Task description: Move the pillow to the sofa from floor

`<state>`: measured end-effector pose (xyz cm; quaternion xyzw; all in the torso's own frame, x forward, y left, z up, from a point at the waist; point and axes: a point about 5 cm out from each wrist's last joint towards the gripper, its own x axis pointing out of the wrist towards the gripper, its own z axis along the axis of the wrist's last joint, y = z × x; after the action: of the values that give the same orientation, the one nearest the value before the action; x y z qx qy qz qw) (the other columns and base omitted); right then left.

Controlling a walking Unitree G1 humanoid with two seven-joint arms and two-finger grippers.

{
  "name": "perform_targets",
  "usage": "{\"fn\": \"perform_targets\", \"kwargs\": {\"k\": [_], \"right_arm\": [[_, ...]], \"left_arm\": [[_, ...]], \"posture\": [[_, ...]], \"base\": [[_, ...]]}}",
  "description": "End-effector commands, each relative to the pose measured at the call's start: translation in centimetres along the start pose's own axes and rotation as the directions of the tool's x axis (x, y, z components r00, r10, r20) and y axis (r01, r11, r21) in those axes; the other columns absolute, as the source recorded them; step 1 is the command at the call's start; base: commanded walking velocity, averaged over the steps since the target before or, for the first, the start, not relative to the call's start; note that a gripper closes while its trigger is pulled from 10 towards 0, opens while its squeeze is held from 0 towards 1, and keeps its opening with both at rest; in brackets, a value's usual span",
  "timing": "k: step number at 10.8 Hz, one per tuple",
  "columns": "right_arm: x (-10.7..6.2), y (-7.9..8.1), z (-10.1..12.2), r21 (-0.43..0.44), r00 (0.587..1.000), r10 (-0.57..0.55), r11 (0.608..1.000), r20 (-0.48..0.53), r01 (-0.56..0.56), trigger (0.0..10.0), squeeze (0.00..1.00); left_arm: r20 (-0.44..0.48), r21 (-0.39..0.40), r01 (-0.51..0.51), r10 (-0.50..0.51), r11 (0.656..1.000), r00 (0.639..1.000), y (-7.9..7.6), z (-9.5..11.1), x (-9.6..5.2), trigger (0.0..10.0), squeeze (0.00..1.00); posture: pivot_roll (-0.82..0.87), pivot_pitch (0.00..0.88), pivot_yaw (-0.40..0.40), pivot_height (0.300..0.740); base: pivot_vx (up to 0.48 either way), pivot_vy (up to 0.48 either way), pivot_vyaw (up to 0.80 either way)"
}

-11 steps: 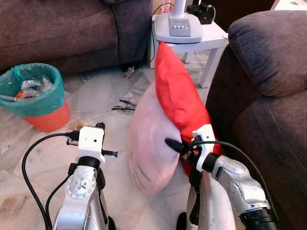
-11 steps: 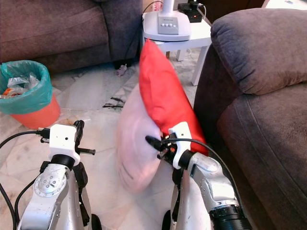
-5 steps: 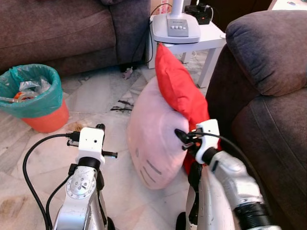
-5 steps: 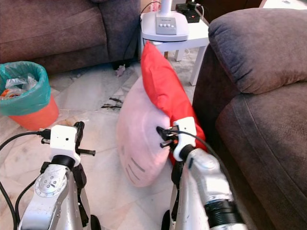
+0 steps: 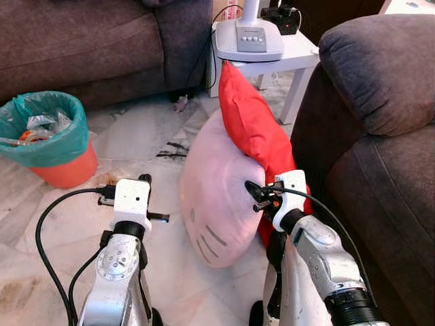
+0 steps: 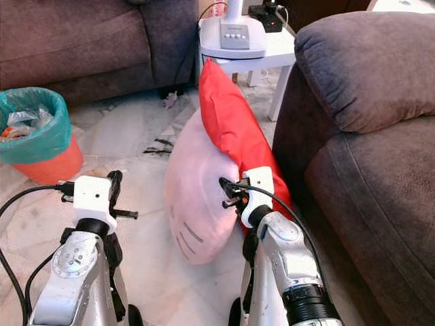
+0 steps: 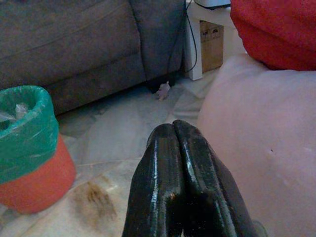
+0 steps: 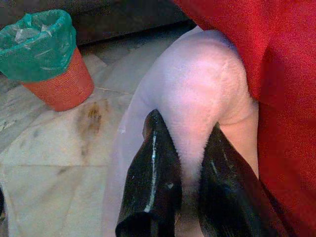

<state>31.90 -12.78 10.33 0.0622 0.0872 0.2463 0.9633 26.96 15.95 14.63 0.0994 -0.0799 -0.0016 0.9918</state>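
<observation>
**Q:** Where's the pillow sitting right now?

**A:** I'm looking at the pink pillow (image 5: 214,197) standing on the marble floor (image 5: 143,139), leaning back against a red pillow (image 5: 255,132), which is propped on the side of the brown sofa (image 5: 380,136). So it's just beside the sofa, not on it.

**Q:** And your hands?

**A:** My right hand (image 8: 183,170) is grasping the pink pillow: in the wrist cam a fold of the plush is pinched between the two black fingers (image 8: 153,182), on the edge nearest the red pillow. My left hand (image 7: 177,182) is clenched on nothing, fingers pressed together, held up over the floor a bit away from the sofa, near the pink pillow's other side.

**Q:** Anything else around?

**A:** An orange bin (image 5: 51,139) with a green liner, well apart from the sofa, and a white side table (image 5: 268,51) just behind the red pillow.
</observation>
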Motion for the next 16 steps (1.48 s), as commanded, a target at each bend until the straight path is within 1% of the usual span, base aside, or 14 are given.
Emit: {"fn": "perform_targets", "kwargs": {"k": [1,5,16], "right_arm": [[-0.13,-0.03,0.70,-0.009,0.998,-0.009,1.000,0.057,0.010,10.0,0.00],[-0.17,0.21,0.58,-0.014,0.999,0.006,1.000,0.052,-0.005,10.0,0.00],[-0.17,0.21,0.57,-0.014,0.999,0.004,1.000,0.053,-0.003,10.0,0.00]], "left_arm": [[0.007,-0.011,0.002,-0.002,1.000,1.000,-0.14,-0.03,-0.06,10.0,0.00],[0.013,-0.012,0.003,-0.003,1.000,1.000,-0.31,0.01,0.00,10.0,0.00],[0.015,-0.012,0.004,-0.003,1.000,1.000,-0.31,0.00,0.00,10.0,0.00]], "posture": [[0.08,0.125,-0.051,0.356],[0.08,0.107,-0.050,0.356],[0.08,0.107,-0.050,0.356]], "base": [[0.000,0.000,0.00],[0.000,0.000,0.00],[0.000,0.000,0.00]]}}
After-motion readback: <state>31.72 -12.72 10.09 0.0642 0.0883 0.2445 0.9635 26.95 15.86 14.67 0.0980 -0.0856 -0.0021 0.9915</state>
